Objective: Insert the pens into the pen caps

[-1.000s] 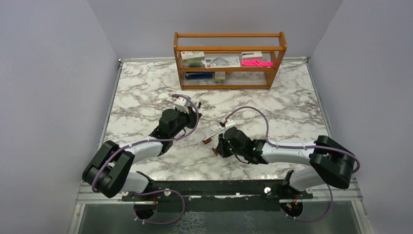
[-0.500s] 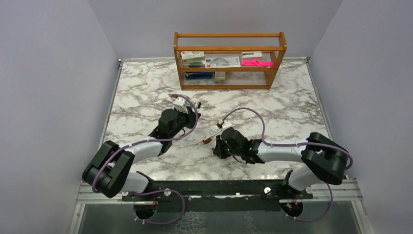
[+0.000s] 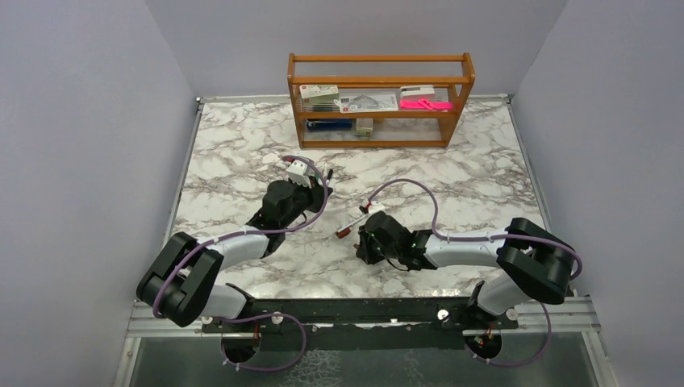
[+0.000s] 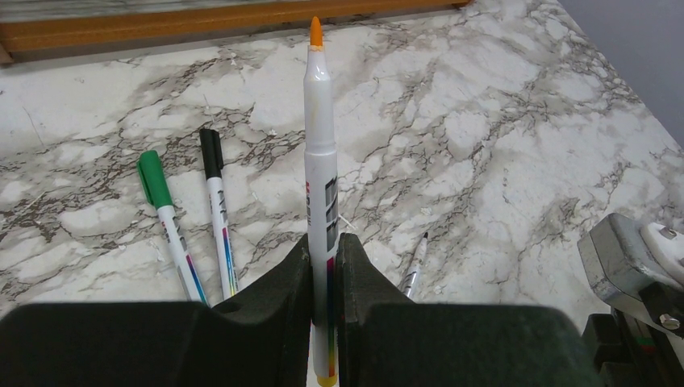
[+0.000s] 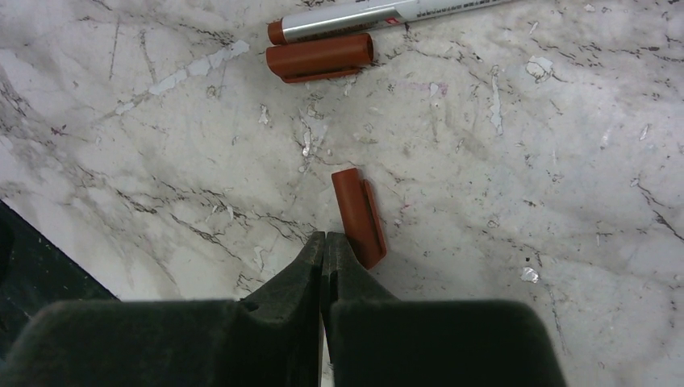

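The white, grey-veined marble-patterned table (image 3: 484,177) is carrying a brown wooden shelf rack (image 3: 379,58) at its far edge. A green-capped white pen (image 4: 171,230) and a black-capped white pen (image 4: 222,218) are lying side by side. One red-brown plastic cap (image 5: 321,58) is lying just beside a silver-grey pen (image 5: 355,20), with a second red-brown cap (image 5: 359,216) lying apart from them.

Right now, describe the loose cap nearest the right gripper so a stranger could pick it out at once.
On the marble table, look just ahead of the right gripper, whose jaws are shut. The red-brown cap lies there alone, close by the fingertips. Its twin lies farther off, alongside a silver pen.
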Robot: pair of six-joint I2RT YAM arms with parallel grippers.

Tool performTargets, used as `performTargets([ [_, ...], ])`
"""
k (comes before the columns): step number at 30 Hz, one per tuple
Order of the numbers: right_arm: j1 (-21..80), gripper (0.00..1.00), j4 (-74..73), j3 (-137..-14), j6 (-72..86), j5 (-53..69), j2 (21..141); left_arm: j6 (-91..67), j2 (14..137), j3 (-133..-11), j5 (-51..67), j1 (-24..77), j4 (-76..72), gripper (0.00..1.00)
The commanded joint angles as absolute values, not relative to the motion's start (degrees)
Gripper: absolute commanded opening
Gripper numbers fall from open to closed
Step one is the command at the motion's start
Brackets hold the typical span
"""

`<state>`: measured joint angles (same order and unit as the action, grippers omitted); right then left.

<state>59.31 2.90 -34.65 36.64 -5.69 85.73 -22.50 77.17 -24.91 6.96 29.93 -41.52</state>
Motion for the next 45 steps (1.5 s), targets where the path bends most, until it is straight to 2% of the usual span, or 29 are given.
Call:
performTargets([
  [1, 59.74, 0.01, 0.21, -35.67, 37.09, -7.94, 84.32, -23.03, 77.59, -24.94, 7.91, 29.36, -43.0, 0.0],
  [15, 59.75, 0.01, -4.13, -34.85, 38.52, -13.54, 82.85, -23.55, 78.22, -25.04, 8.61, 29.27, -43.12, 0.0],
  [38, 56.53, 0.01, -7.22, -41.52, 37.59, -19.13, 90.22, -24.08, 78.59, -24.8, 9.41, 29.18, -43.59, 0.0],
  [40, 56.08, 0.04, -7.42, -42.41, 37.34, -19.68, 90.78, -24.08, 78.64, -24.86, 9.4, 29.14, -43.64, 0.0],
  [45, 55.69, 0.2, -7.29, -44.78, 37.04, -20.65, 92.13, -24.17, 78.89, -24.93, 9.58, 29.09, -43.61, 0.0],
])
